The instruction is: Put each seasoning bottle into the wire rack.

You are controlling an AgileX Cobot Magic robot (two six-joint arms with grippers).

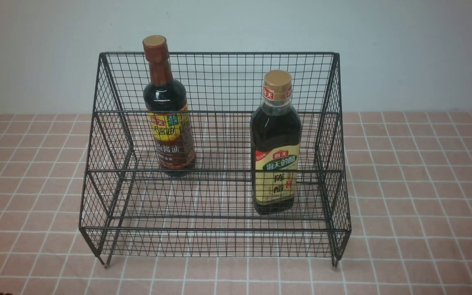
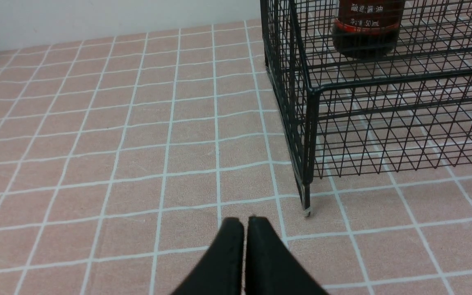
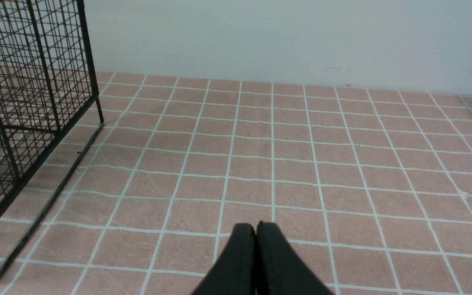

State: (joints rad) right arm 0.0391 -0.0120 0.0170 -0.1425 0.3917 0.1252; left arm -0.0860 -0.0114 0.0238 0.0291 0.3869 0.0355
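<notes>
Both bottles already stand upright inside the wire rack point(image 1: 215, 164): the long-necked bottle point(image 1: 166, 114) on the upper tier toward the robot's left, the squarer bottle point(image 1: 276, 151) on the lower tier toward its right. The task looks complete, so the risk lies in any further move: an arm brushing the light rack could slide it on the desk point(image 1: 424, 184), and the tall narrow-necked bottle, resting on open mesh, could rock or topple. The left pincer point(image 2: 244, 223) and the right pincer point(image 3: 256, 227) are each pressed together, empty, and well apart from the rack. The rack is thin black wire grid with short legs; the bottles seem to be smooth glass or plastic, hard to tell which, holding dark liquid, with glossy labels. The desk wears a pink, white-gridded cloth.
</notes>
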